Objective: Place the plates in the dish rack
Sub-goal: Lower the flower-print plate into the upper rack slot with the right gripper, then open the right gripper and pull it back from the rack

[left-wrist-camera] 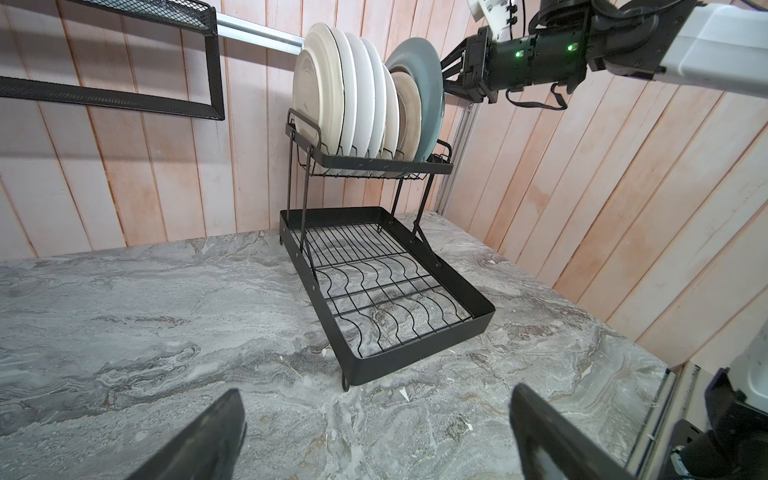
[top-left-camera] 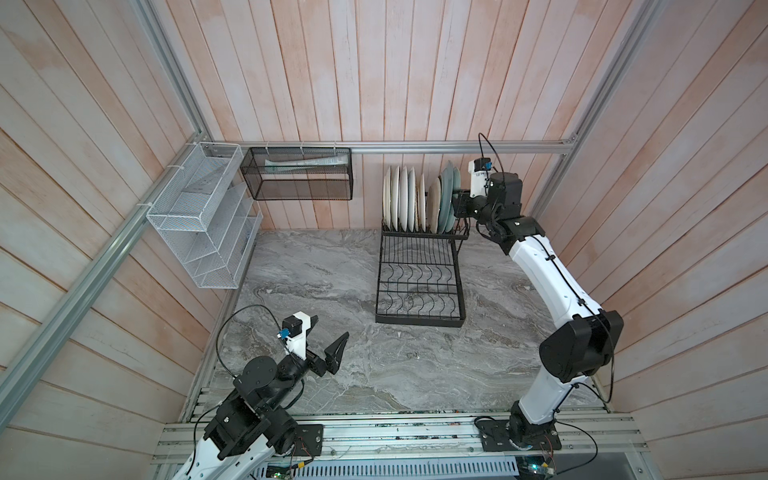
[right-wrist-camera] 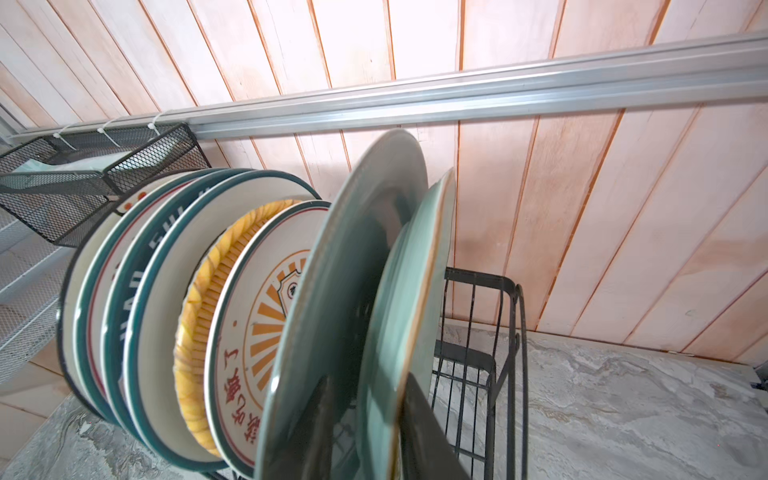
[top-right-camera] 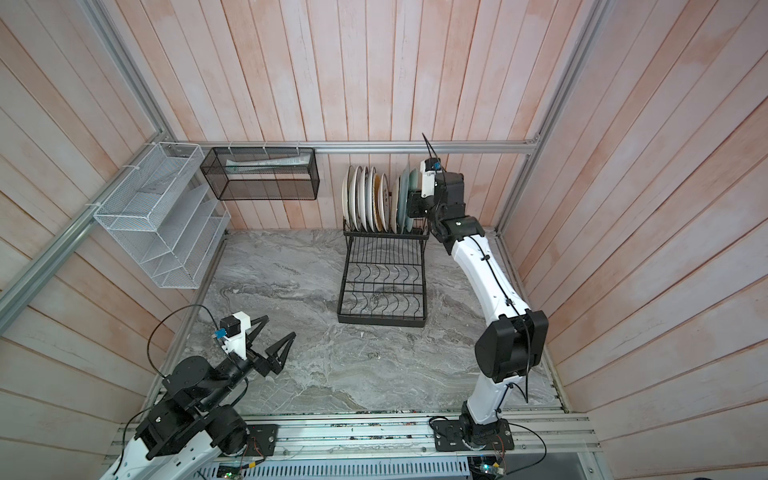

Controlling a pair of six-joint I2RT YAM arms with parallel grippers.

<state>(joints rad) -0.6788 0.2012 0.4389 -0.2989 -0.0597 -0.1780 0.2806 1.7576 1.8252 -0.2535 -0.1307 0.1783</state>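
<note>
At about 10 o'clock in both top views a white mesh organizer (top-left-camera: 199, 216) hangs on the side wall, and a black mesh basket (top-left-camera: 299, 174) hangs at 11 o'clock on the back rail; neither is part of the job. The left gripper (top-right-camera: 278, 328) hovers high at 7 o'clock over the marble table (top-left-camera: 332, 291), jaws spread wide and holding nothing. It looks parked there to leave the middle free for the other arm. The dish rack (top-left-camera: 417, 321) stands at 12 to 1 o'clock against the back wall. Its flat base with wavy wires holds nothing, while the raised slotted tier (left-wrist-camera: 365, 160) carries the plates (top-left-camera: 401, 199) on edge, each in its own slot so they lean together without sliding. In the right wrist view the row runs from dark-rimmed lettered plates through the woven yellow plate (right-wrist-camera: 203, 311) and the orange sunburst plate (right-wrist-camera: 257, 324) to the large grey-blue plate (right-wrist-camera: 365, 232). The pale green plate (right-wrist-camera: 415, 291) comes last, in the end slot beside the rack's side rail. The right gripper (right-wrist-camera: 370, 428) reaches in from 2 o'clock and straddles that green plate's rim, one finger on each face, a hold that suits lowering a plate upright into its slot. The jaws stand narrow, but whether the pads press on the plate or sit just clear of it I cannot tell. No plate lies on the table, so loading looks all but done, with only the release and a clean withdrawal left.
</note>
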